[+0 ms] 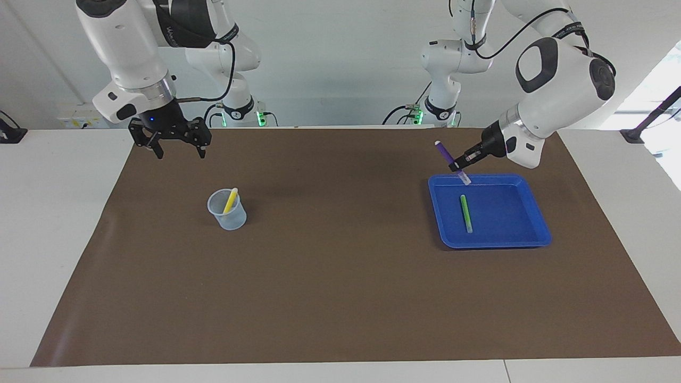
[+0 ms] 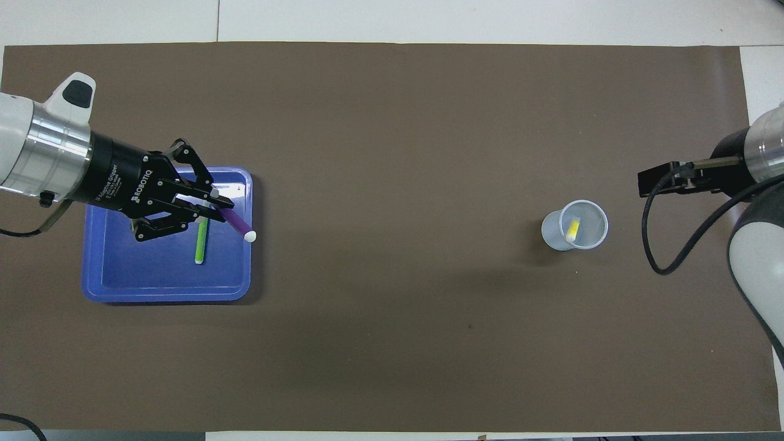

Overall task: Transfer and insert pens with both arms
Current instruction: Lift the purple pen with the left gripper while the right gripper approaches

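Over the blue tray [image 1: 537, 226], left gripper [image 1: 458, 166], lettered "ROBOTIQ", clamps the tilted purple pen [image 1: 446, 155]; green pen [image 1: 466, 213] lies in the tray; yellow pen [image 1: 230, 200] stands in the clear cup [image 1: 227, 210]; right gripper [image 1: 174, 140] waits over the brown mat [image 1: 340, 276], fingers spread wide.

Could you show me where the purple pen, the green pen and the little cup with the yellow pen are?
purple pen [image 1: 445, 152]: facing view, on its purple barrel above the tray.
green pen [image 1: 466, 212]: facing view, mid-barrel, lying in the tray.
cup [image 1: 230, 218]: facing view, on its clear wall.
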Motion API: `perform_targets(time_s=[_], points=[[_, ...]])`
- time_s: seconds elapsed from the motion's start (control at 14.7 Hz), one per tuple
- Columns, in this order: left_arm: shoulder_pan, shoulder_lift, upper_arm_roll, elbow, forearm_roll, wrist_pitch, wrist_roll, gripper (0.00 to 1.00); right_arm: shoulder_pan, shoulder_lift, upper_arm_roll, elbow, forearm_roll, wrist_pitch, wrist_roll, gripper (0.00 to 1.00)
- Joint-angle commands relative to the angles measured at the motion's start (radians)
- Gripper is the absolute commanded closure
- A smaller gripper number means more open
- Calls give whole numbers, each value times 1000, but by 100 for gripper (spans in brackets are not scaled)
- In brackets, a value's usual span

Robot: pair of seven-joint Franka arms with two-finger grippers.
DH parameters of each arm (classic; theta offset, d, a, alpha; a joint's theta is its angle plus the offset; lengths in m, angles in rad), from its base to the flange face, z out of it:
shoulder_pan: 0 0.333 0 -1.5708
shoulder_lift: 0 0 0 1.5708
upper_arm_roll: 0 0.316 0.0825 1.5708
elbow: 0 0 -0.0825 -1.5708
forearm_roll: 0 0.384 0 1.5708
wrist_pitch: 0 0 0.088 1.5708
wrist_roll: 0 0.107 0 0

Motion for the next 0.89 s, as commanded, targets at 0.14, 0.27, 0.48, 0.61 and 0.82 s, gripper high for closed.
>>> perform_targets(time_s=[0.14, 0.27, 0.48, 0.61, 0.82], points=[[-4, -82, -20, -94, -212, 20, -290, 100, 4, -21, 26, 3, 196, -2, 27, 0], [-2, -124, -20, -152, -284, 49, -350, 100, 3, -24, 58, 5, 319, 4, 91, 0], [-52, -165, -26, -224, -327, 141, -467, 100, 3, -36, 118, 5, 531, 65, 213, 0], [-109, -185, -26, -269, -337, 234, -521, 100, 4, -36, 156, 5, 651, 125, 264, 0], [-142, -217, -28, -331, -384, 293, -527, 100, 4, -36, 231, 3, 694, 212, 347, 0]])
